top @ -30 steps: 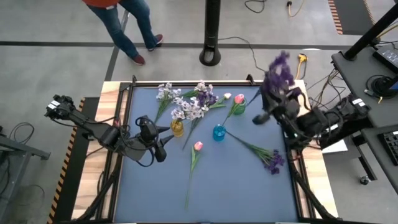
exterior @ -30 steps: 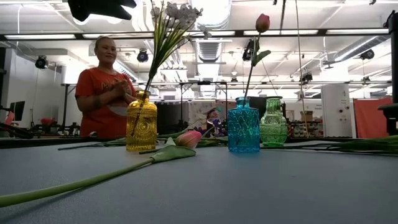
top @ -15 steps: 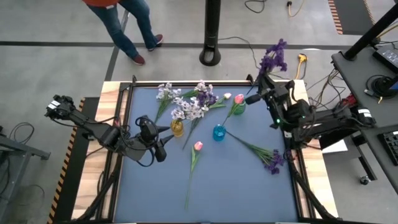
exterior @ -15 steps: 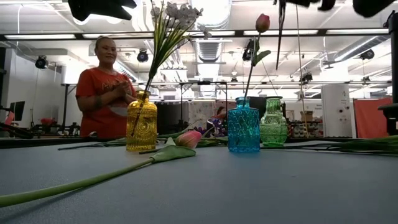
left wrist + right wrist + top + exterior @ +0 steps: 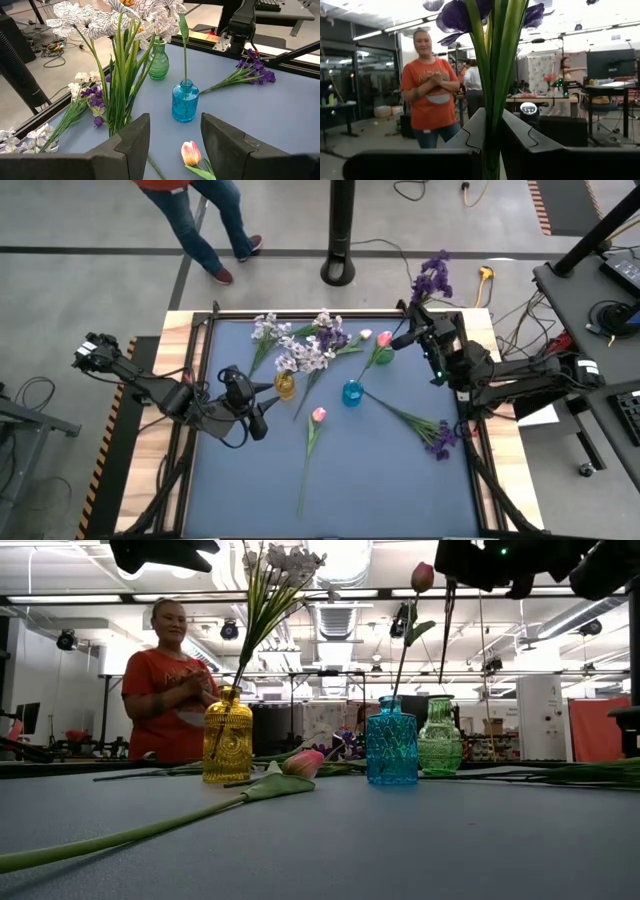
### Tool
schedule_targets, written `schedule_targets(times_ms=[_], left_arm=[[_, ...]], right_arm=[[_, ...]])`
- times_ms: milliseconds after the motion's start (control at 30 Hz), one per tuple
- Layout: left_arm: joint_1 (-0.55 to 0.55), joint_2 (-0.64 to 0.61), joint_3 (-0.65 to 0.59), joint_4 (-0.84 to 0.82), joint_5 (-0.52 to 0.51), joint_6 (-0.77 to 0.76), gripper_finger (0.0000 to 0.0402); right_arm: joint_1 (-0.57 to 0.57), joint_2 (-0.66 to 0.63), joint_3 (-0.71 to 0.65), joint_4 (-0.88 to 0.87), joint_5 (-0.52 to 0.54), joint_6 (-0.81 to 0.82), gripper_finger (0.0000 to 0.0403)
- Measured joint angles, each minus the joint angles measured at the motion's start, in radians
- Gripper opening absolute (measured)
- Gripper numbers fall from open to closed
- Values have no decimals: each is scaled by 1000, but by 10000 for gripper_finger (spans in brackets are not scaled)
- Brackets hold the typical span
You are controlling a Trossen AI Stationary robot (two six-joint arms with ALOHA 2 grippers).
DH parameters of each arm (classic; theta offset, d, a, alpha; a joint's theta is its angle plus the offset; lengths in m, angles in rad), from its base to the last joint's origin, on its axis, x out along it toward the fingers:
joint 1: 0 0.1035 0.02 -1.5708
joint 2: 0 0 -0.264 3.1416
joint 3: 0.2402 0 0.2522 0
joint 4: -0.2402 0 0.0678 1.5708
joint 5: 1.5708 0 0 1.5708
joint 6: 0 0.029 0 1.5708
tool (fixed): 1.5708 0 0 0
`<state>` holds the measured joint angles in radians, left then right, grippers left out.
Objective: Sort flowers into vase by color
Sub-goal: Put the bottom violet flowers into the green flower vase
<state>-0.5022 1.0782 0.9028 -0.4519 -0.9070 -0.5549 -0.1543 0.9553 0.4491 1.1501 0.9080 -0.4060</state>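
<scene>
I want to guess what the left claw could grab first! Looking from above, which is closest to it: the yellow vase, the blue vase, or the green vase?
From the left claw:
1. Yellow vase, just beside it.
2. Blue vase, mid-table.
3. Green vase, farthest, toward the right arm.

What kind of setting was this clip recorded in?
Most likely a robotics lab or workshop: ceiling strip lights over an open hall, desks with a monitor, and a person watching from beyond the table.
</scene>
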Motion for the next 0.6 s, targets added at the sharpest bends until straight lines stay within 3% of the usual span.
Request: schedule_targets(times_ms=[600], left_arm=[[0,0,0,0,0,0,160]], right_arm=[[-2,47,-1,-16,-1,3,33]])
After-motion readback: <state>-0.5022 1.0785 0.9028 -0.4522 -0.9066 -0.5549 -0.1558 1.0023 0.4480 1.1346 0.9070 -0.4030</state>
